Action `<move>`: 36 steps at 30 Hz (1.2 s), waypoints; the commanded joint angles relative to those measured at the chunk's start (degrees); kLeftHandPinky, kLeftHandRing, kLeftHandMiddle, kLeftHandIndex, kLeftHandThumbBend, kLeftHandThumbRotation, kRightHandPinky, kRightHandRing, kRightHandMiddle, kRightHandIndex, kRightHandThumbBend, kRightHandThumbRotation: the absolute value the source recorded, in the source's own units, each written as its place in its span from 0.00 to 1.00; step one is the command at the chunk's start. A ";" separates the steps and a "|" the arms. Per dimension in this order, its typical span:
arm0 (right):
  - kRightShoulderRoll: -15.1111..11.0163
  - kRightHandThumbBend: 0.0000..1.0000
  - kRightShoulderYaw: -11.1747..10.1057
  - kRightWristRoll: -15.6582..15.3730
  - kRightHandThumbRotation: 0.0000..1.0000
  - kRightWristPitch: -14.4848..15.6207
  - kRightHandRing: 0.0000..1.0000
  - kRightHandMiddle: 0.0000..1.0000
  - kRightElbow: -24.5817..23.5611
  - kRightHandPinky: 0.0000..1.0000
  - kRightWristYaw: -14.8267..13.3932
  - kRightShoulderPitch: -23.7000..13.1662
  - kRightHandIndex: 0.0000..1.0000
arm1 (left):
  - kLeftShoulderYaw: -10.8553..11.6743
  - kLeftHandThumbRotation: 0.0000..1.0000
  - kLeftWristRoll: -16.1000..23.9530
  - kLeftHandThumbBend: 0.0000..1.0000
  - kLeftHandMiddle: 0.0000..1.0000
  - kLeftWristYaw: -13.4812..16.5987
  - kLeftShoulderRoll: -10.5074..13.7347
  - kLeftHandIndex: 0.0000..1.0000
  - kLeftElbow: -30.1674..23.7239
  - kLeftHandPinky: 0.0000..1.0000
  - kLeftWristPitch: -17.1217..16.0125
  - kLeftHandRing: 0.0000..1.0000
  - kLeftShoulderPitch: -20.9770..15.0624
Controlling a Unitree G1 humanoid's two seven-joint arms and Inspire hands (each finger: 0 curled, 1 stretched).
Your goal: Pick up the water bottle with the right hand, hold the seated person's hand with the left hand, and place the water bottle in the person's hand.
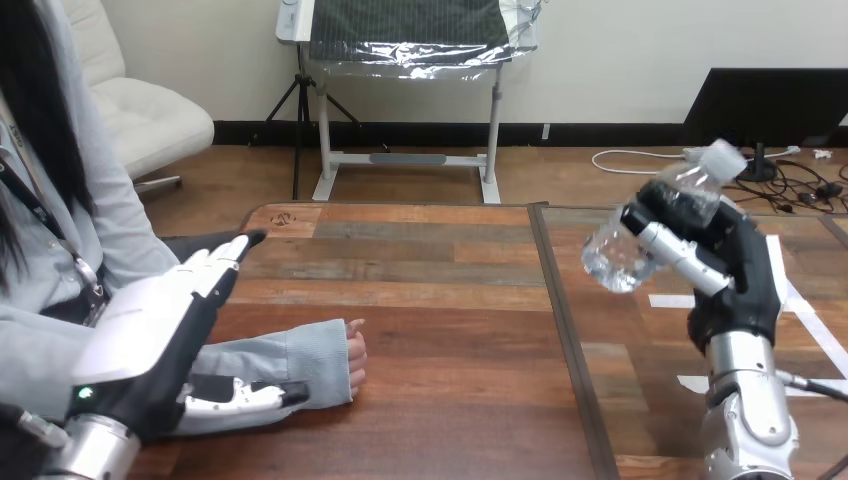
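1. Two robot hands show in the head view, one at the lower left and one at the right about halfway up, and the bottom edge cuts off both silver forearms
2. At the right, the right hand (735, 275) is raised above the table (440, 300) with its fingers (680, 255) wrapped round the water bottle (625, 250), which is clear of the wood
3. The bottle is tilted, with its white cap (725, 158) up to the right and its base down to the left; the fingers hide its middle, and I cannot tell through the clear wall how much water it holds
4. At the left, the left hand (150, 335) has its fingers (225, 260) straight and side by side, pointing up and right, and its thumb (250, 397) spread low to the right; it grips nothing
5. The person's forearm, in a grey sleeve (290, 355), lies on the table and passes behind this hand, between the fingers and the thumb; I cannot tell whether the thumb touches the sleeve
6. The person's hand (354, 358) shows just past the cuff, loosely curled on the wood, with the palm hidden, well apart from the bottle
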 commanded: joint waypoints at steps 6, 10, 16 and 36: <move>0.15 0.76 -0.48 3.43 0.00 -4.69 0.34 0.43 -5.86 0.30 4.58 -4.59 0.44 | -2.96 0.38 2.98 1.00 0.92 0.91 5.30 0.93 -0.69 0.89 2.80 0.93 -3.70; 0.25 0.73 -0.63 4.97 0.00 -5.64 0.34 0.42 -7.09 0.30 7.34 -4.34 0.44 | -3.97 0.38 4.60 1.00 0.91 0.69 7.26 0.92 -0.24 0.87 4.21 0.92 -3.97; 0.21 0.71 -0.95 7.14 0.00 -5.95 0.32 0.42 -8.30 0.28 10.49 -4.26 0.43 | -5.38 0.38 5.21 1.00 0.91 0.55 9.24 0.92 1.26 0.86 5.49 0.91 -4.73; 0.43 0.65 -0.50 9.49 0.00 -8.22 0.30 0.41 -11.62 0.26 14.04 -3.80 0.43 | -12.25 0.41 8.45 1.00 0.85 3.91 13.19 0.88 9.81 0.79 5.79 0.84 -8.96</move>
